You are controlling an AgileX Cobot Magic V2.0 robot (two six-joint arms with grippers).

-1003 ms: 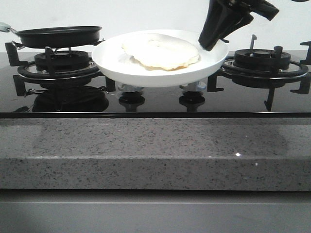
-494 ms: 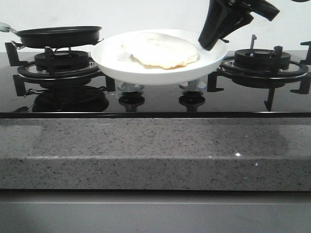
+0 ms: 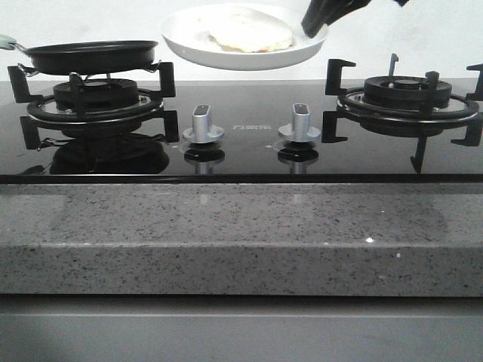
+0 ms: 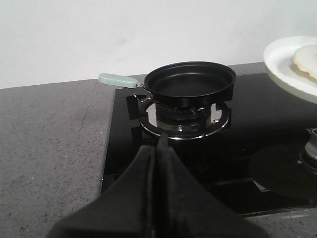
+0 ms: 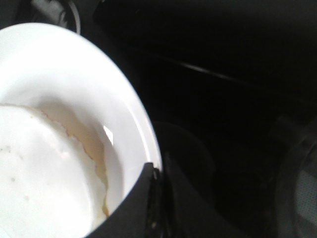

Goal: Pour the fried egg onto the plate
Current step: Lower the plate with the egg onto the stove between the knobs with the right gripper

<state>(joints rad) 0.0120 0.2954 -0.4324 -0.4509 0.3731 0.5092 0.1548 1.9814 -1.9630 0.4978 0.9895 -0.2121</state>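
The white plate (image 3: 245, 51) hangs in the air above the middle of the stove, held at its right rim by my right gripper (image 3: 315, 23), which is shut on it. On the plate lies the fried egg (image 3: 245, 30), pale side up. In the right wrist view the plate (image 5: 89, 99) and the egg (image 5: 44, 168) fill one side, with the rim pinched at my right gripper (image 5: 157, 173). My left gripper (image 4: 157, 148) is shut on nothing, near the stove's front left, facing the empty black frying pan (image 4: 190, 83). The plate (image 4: 290, 64) shows at the edge of that view.
The black frying pan (image 3: 90, 56) with a pale green handle sits on the left burner (image 3: 90, 102). The right burner (image 3: 407, 98) carries nothing. Two silver knobs (image 3: 202, 124) stand on the glass cooktop. A grey stone counter edge (image 3: 241, 234) runs along the front.
My right gripper has lifted the plate with the egg up and away from the cooktop, uncovering the two knobs. The pan has not moved.
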